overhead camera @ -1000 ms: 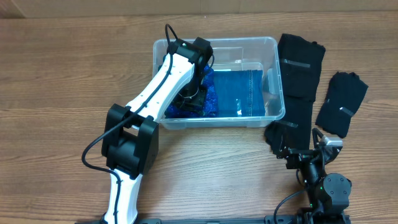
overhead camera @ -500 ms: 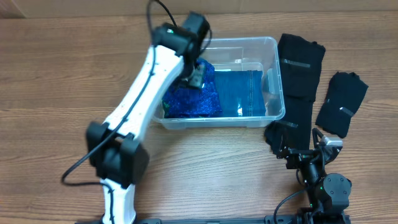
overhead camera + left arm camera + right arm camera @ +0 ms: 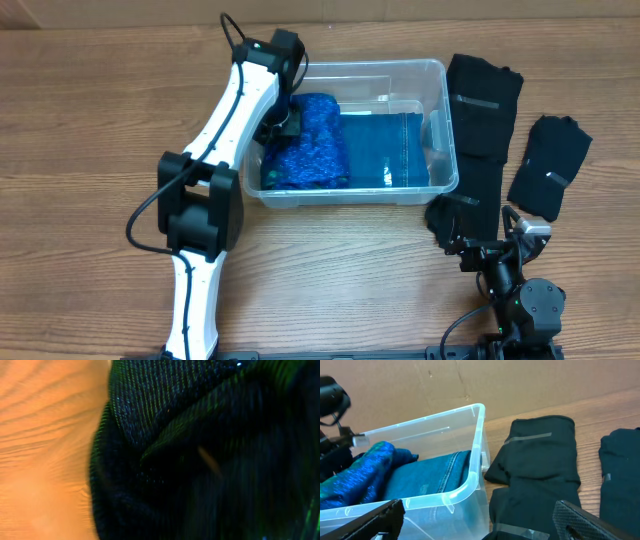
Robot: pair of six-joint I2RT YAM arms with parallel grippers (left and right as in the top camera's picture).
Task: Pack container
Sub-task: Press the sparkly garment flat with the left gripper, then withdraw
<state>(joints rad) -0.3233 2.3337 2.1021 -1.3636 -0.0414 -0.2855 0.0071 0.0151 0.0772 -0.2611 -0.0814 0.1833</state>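
Observation:
The clear plastic container point(image 3: 350, 67) sits mid-table, its near corner showing in the right wrist view point(image 3: 470, 485). Inside lie a sparkly blue cloth point(image 3: 310, 150) on the left and folded denim point(image 3: 385, 150) on the right. My left gripper point(image 3: 285, 122) hangs over the container's left end, right against the blue cloth. That cloth point(image 3: 200, 435) fills the left wrist view and hides the jaws. My right gripper point(image 3: 479, 510) is open and empty, low at the table's front right, facing the container's right end.
A long black garment point(image 3: 482, 110) lies right of the container, and a smaller black one point(image 3: 550, 165) lies further right. Both show in the right wrist view point(image 3: 540, 460) point(image 3: 622, 470). The right arm's base point(image 3: 525, 305) stands at the front edge.
My left gripper moved a little left and toward the back at the container's left end. The blue cloth now lies bunched further toward the back. The right arm has not moved.

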